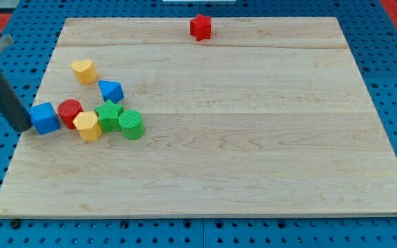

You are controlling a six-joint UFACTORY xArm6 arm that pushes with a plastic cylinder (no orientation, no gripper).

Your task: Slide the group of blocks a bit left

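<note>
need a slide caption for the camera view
My tip sits at the left of the blue cube, which heads a cluster of coloured blocks; a red block lies alone at top.

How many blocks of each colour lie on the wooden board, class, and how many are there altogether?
Red: 2, the star-like block and the cylinder
Yellow: 2, the heart and the hexagon-like block
Blue: 2, the cube and the triangular block
Green: 2, the star and the cylinder
Total: 8
</note>
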